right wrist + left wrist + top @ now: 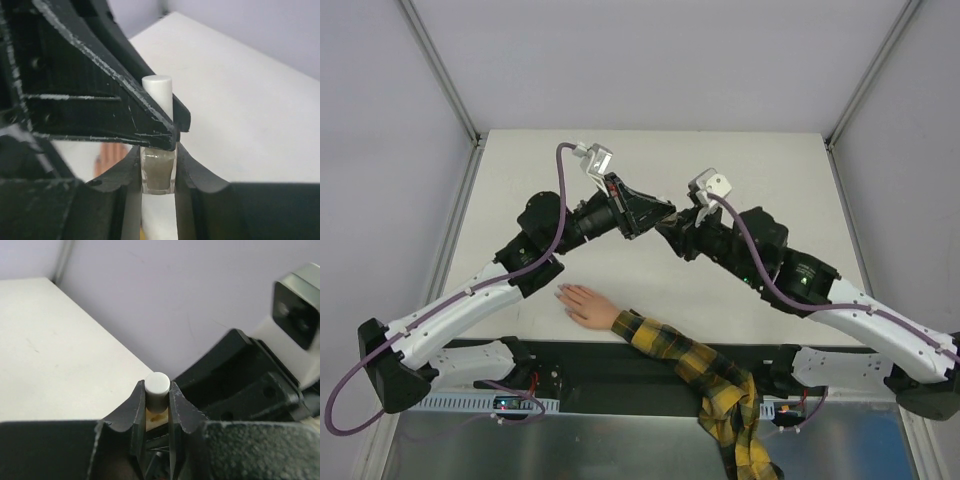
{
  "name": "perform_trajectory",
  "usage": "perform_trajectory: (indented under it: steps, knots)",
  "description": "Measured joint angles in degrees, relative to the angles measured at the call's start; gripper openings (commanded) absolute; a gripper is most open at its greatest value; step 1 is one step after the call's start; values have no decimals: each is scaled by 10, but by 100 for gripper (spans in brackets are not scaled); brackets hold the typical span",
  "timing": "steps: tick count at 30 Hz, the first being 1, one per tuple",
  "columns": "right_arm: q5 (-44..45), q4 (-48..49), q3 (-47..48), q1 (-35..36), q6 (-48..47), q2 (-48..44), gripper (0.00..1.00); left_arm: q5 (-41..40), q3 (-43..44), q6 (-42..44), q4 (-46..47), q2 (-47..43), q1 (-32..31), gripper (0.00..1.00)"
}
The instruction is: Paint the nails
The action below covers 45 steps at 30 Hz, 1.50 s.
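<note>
white cap (pixel 157 388) is pinched in the left gripper (pixel 658 212); the right gripper (pixel 670 228) clamps the glass bottle (pixel 158 174), both well beyond the small hand (pixel 588 306), the nails (pixel 561 293) at its fingertips. a skewed twist could slip the bottle and spill polish.

The sleeve (pixel 705 375) is yellow-and-black plaid, the hand (pixel 586 305) flesh-coloured, the cap (pixel 157 390) white, the bottle (pixel 158 172) murky brown.

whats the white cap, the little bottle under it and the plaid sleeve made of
The cap looks like matte white plastic, smooth and evenly dull. The bottle is clear glass or hard plastic, unclear which; greyish liquid shows through. The sleeve looks like soft woven fabric, plaid and rumpled.
</note>
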Motion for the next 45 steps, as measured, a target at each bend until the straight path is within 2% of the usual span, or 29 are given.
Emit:
perform_trajectory:
  steps: [2,4,7,8,9,11,12,15,19,22,27,31,35,39,40,42,43,45]
  knots:
    - [114,-8,12,48,-24,7,0,-80,14,30,-27,-5,-38,0]
    - [180,-2,14,70,-40,9,0,-127,28,44,-44,0,-59,0]
    - [205,1,7,73,-60,12,0,-164,37,49,-54,15,-70,0]
    - [202,1,3,70,-64,12,0,-169,37,49,-56,18,-70,4]
    - [197,3,-1,66,-67,12,0,-170,37,49,-58,20,-71,11]
    - [177,9,-10,55,-71,8,0,-173,37,50,-60,23,-71,35]
    - [160,11,-14,47,-71,3,0,-172,37,53,-62,23,-71,53]
    - [96,21,-31,19,-68,-12,0,-164,37,57,-57,23,-74,72]
    - [3,26,-48,-25,-61,-31,0,-146,35,57,-54,16,-69,82]
    - [-75,28,-52,-63,-50,-40,0,-111,31,49,-55,1,-50,84]
    - [-190,30,-58,-104,-33,-48,0,-24,30,12,-58,-19,13,77]
    - [-256,30,-58,-116,-23,-48,0,40,33,-2,-78,-14,48,65]
    - [-308,33,-58,-127,-7,-47,0,99,33,-10,-77,-4,52,51]
    - [-349,45,-58,-136,12,-37,0,137,33,-22,-61,3,52,30]
    - [-354,45,-58,-138,15,-35,0,142,33,-23,-57,3,52,19]
    - [-360,48,-58,-141,21,-30,0,150,33,-23,-48,3,52,4]
    - [-364,49,-58,-142,25,-30,0,151,33,-24,-46,4,52,0]
    - [-355,49,-58,-142,27,-30,0,151,33,-26,-41,7,55,0]
